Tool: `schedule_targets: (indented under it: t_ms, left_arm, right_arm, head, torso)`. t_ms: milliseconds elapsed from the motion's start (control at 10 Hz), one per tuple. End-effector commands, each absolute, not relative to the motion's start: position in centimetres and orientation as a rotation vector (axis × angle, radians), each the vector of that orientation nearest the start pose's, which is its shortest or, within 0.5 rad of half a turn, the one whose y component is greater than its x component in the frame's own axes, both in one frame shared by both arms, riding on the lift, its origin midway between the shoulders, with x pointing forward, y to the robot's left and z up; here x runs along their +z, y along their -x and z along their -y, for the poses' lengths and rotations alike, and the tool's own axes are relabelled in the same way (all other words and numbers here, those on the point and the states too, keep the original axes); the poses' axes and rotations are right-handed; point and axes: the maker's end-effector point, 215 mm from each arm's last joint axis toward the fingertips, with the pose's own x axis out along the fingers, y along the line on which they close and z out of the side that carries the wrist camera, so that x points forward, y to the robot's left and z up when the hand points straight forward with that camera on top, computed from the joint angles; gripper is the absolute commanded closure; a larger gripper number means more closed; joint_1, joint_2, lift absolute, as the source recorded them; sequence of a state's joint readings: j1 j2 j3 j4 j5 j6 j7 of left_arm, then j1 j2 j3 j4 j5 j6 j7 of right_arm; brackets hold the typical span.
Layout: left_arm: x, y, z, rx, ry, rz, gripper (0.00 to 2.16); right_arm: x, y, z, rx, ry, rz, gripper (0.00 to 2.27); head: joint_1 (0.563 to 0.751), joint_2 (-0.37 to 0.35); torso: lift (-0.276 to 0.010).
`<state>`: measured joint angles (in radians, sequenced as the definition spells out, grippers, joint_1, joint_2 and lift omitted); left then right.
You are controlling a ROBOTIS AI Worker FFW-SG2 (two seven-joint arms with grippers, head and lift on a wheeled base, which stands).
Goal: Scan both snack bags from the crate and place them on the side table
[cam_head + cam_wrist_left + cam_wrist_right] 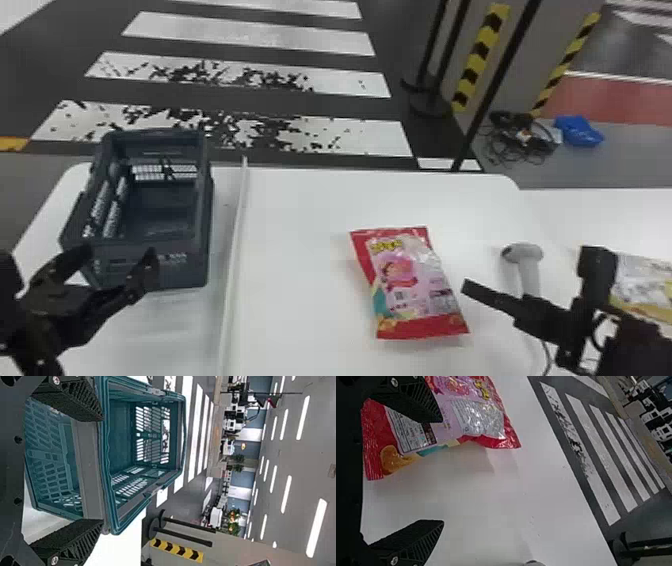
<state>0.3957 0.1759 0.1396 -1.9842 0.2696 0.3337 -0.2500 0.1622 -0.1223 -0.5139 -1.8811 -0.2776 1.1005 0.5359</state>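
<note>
At the white table's [310, 210] ten o'clock stands the crate [185, 270], ceiling lights [317, 528] added by the left wrist view; a pale ridge [235, 250] separates it from the red snack bag [410, 280], lying eleven to five, title toward eleven. Left gripper [117, 256] and right gripper [531, 270] gape, released. Scanner [522, 252]: bag's two o'clock.

Left gripper [118, 254], near the crate [187, 272]: black; wedge-shaped fingers [73, 399], sides ribbed, inner faces rough-textured. Silvery screw [56, 380] at each finger's base; round holes [18, 439] in the dark plate [12, 471] behind. Right gripper [530, 269], well to the right of the crate: also black, tapered ribbed fingers [417, 401], silvery screws [394, 382]; thin dark cable [595, 327] looped at its wrist.
</note>
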Motion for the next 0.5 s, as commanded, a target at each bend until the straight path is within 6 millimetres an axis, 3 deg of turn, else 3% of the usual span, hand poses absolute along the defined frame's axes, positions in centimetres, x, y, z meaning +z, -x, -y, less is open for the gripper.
schedule_targets:
  t_ms: [0, 400]
  left_arm:
    - [-40.3, -46.4, -26.6, -0.203, 0.099, -0.287, 0.09]
    - [-40.5, -46.4, -26.5, -0.205, 0.102, -0.29, 0.09]
  right_arm:
    - [-47.9, -42.8, 34.7, 0.178, -0.52, -0.742, 0.09]
    - [-49.4, -44.3, 31.9, 0.301, -0.595, -0.768, 0.09]
  head:
    - [0.695, -0.122]
    - [0.695, -0.079]
  torso:
    - [-0.095]
    - [-0.095]
